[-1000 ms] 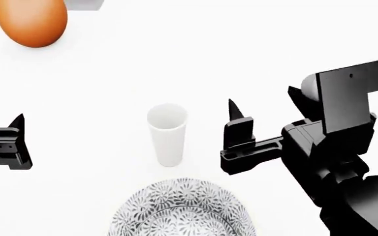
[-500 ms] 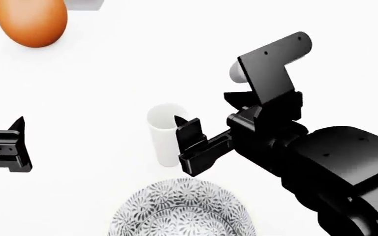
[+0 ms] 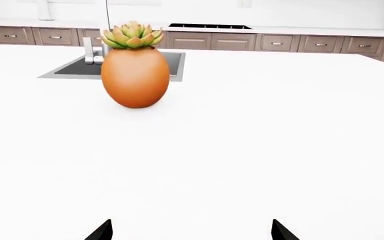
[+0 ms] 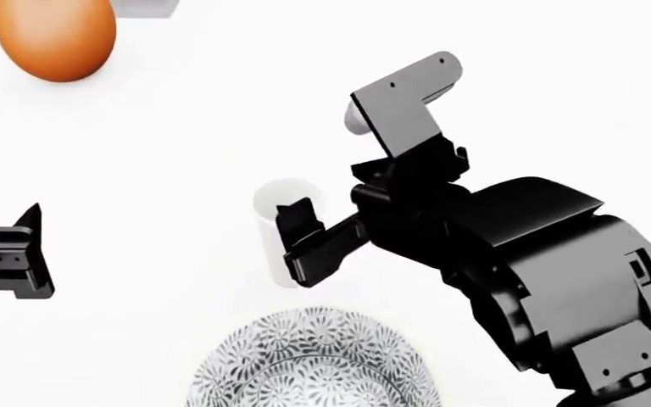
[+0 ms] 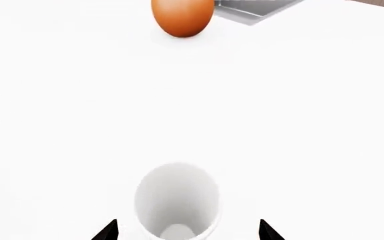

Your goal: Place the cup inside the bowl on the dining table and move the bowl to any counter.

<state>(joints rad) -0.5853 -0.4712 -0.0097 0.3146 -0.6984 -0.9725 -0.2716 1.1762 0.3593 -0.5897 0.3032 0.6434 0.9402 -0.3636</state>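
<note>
Dining table (image 4: 190, 119): plain bright-white top filling the head view. Cup (image 4: 277, 222) stands upright near frame centre. Patterned bowl (image 4: 312, 360) rests at the lower edge, just below the cup. Orange egg-shaped planter (image 4: 54, 36) sits at upper left.

Overhead head view, low forward wrist views

Bright, flat, even light with no clear source. The table (image 4: 167, 144) is blown out to near pure white, so the cup (image 5: 176, 200) almost melts into it; its edges are hard to trace. Shadows are faint, perhaps a soft one under the orange pot (image 3: 135, 76) toward 6 o'clock. Renders are sharp, without visible edge distortion.
</note>
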